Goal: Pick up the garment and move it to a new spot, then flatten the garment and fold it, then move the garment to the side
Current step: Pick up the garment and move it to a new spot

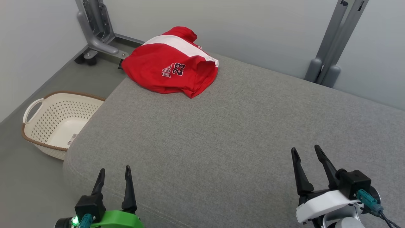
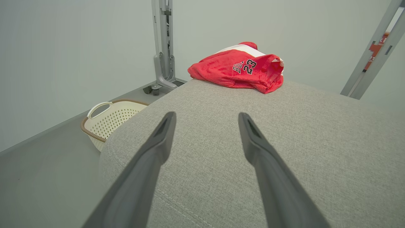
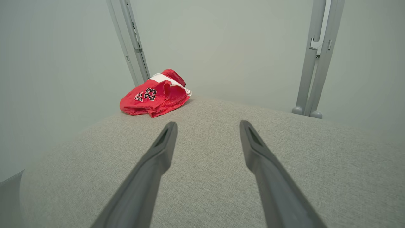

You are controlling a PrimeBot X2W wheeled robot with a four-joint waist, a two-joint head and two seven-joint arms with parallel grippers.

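The red garment [image 1: 164, 68] bears the number "23" beside partly hidden letters "BU".

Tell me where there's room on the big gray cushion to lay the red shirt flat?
The wide bare stretch of the gray cushion between the red shirt, the open left gripper and the open right gripper is free. The far left corner is crowded by the shirt.
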